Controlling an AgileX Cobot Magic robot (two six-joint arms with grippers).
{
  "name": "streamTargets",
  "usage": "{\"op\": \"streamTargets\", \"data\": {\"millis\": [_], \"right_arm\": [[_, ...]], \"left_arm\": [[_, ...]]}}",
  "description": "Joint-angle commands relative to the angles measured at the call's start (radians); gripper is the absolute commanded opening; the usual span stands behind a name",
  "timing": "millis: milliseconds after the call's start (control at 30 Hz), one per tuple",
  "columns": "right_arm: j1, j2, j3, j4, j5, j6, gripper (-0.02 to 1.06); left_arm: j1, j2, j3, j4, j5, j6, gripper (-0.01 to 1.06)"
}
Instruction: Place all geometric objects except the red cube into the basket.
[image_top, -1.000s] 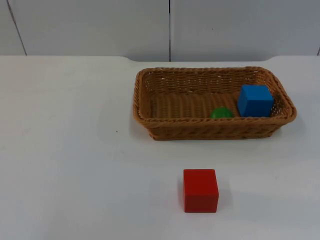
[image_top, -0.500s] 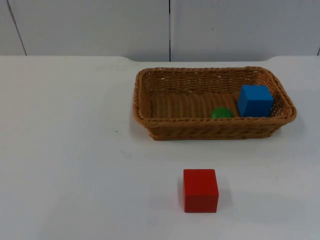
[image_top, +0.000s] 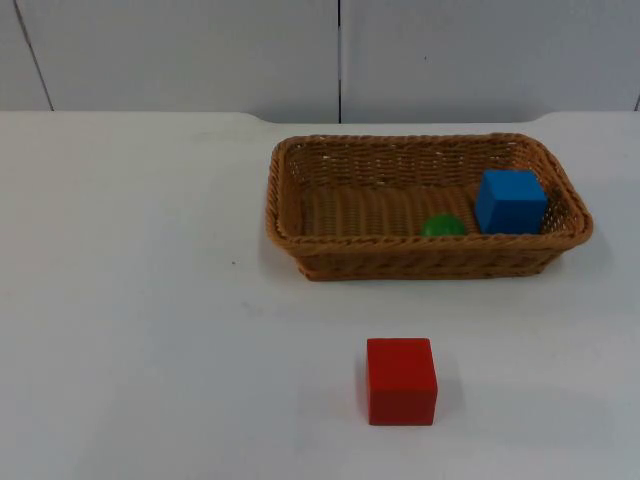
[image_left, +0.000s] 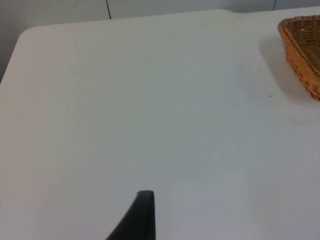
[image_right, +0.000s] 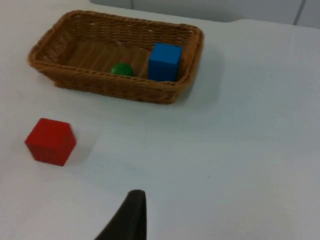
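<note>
1. Nearest the camera in the top view, low and a little right of centre, the red cube (image_top: 401, 381) sits alone on the white table (image_top: 130, 300), well apart from everything else. It is the one piece meant to stay out, so its place looks right.
2. Farther back, in the upper right of the top view, the basket (image_top: 300, 250) lies lengthwise with its open mouth up. The right wrist view shows it beyond the red cube.
3. Inside it, the blue cube (image_top: 511, 201) stands at the right end close to the wall, and the green ball (image_top: 442, 226) lies just beside it to the left, against the near wall.
4. No other shape lies loose on the table, so I judge the sorting done.
5. Each wrist view shows one black fingertip of its own arm: the left gripper (image_left: 142, 220) over bare table, with a corner of the basket off to one side, and the right gripper (image_right: 131, 217) short of the red cube. Whether either is open or closed cannot be told, and nothing is seen in their hold. The left arm appears to wait; the right is moving.
6. Room is wide: the left half of the table is bare up to its rounded far edge at the grey wall (image_top: 200, 50), and a broad strip separates basket from red cube.
</note>
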Motion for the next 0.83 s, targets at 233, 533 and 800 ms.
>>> {"op": "streamTargets", "data": {"millis": [233,533,800], "right_arm": [[-0.166,-0.004,0.007,0.001,-0.009,0.004,1.05],[-0.166,-0.004,0.007,0.001,-0.009,0.004,1.05],[-0.166,-0.004,0.007,0.001,-0.009,0.004,1.05]], "left_arm": [[0.003,-0.005,0.005,-0.009,0.001,0.0,1.05],[0.003,-0.005,0.005,-0.009,0.001,0.0,1.05],[0.112,-0.005,0.005,-0.006,0.001,0.0,1.05]]}}
